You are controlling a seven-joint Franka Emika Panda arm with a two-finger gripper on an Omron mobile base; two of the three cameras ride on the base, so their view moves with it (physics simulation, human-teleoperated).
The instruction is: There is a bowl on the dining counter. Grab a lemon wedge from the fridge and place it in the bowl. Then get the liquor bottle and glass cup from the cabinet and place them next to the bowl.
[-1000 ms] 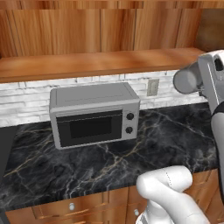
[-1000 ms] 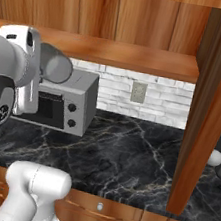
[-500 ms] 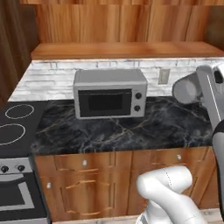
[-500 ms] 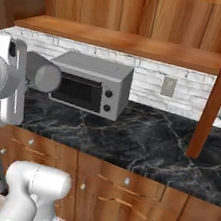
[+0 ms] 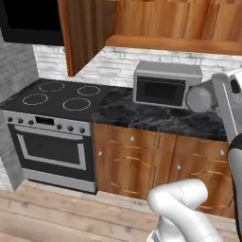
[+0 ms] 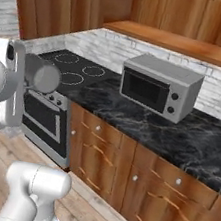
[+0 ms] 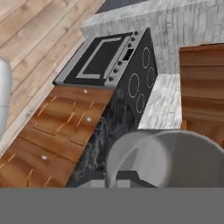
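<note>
Tool point(image 7: 114, 177) gripping glass cup point(image 7: 168, 158)

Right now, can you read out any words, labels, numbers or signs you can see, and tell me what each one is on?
No text can be read anywhere.
Microwave: two round knobs on its panel, no readable markings.
Oven: a row of knobs and a small dark display, too small and blurred to read.
Glass cup held in the gripper: plain, no label.
Cabinet drawers: bare wood with knobs, no writing.
</note>
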